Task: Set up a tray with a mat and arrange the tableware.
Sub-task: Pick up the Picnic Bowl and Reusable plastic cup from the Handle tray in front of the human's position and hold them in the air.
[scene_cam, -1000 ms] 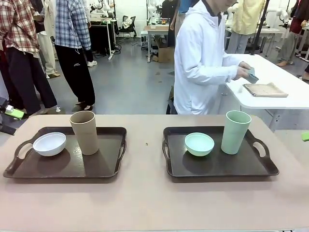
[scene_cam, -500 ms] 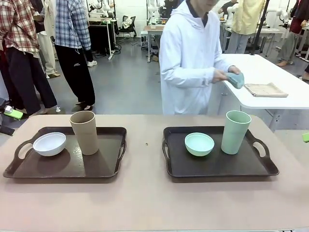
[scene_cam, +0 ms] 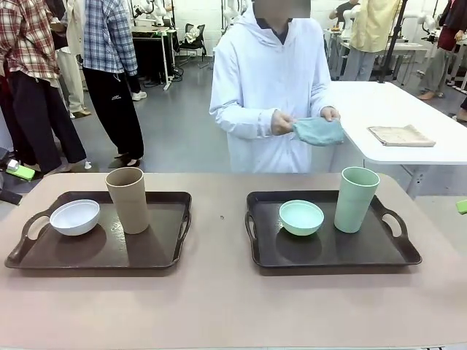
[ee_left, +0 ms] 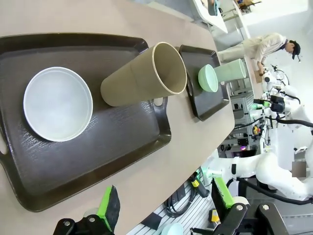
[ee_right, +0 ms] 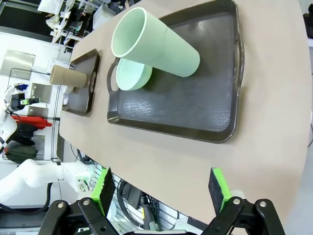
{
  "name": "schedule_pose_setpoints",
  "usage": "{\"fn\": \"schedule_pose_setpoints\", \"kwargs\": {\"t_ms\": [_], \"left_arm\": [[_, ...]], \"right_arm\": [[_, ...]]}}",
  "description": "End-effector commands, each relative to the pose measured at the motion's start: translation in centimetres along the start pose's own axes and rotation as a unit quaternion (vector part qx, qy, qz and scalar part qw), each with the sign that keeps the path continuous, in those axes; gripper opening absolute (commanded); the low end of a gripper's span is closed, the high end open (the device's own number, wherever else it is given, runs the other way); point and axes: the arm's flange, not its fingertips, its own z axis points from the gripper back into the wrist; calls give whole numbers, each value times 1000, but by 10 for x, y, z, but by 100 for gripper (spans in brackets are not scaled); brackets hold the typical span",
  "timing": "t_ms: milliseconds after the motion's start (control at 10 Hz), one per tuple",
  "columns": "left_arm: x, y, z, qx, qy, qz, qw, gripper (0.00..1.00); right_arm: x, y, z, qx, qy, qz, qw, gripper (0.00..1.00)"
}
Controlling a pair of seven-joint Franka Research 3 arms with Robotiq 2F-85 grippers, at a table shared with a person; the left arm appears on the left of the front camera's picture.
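Observation:
Two dark brown trays lie side by side on the table. The left tray (scene_cam: 153, 251) carries a white bowl (scene_cam: 74, 216) and a tan-brown tumbler (scene_cam: 128, 199). On the right tray (scene_cam: 343, 251) stand a mint green bowl (scene_cam: 301, 216) and a mint green tumbler (scene_cam: 356, 198). At the far side a person holds a folded blue-green mat (scene_cam: 318, 131) in both hands above the table edge. My left gripper (ee_left: 165, 203) hangs open off to the left of the left tray (ee_left: 98, 147). My right gripper (ee_right: 160, 191) is open off to the right of the right tray (ee_right: 186, 105).
A tan mat (scene_cam: 400, 135) lies on the white side table (scene_cam: 430, 149) behind the person on the right. Between the two trays runs a strip of bare tabletop (scene_cam: 219, 240). Other people stand far back on the left.
The person has turned from the white side table towards my table, bringing the blue-green mat along and now holding it in both hands. Trays and tableware have not moved.

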Motion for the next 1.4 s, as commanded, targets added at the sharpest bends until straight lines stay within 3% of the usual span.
{"fn": "schedule_pose_setpoints", "kwargs": {"t_ms": [0, 1300], "left_arm": [[2, 1, 1, -11, -5, -1, 1000, 100], [2, 1, 1, -11, -5, -1, 1000, 100]], "right_arm": [[2, -2, 0, 13, -6, 6, 1000, 100], [2, -2, 0, 13, -6, 6, 1000, 100]]}}
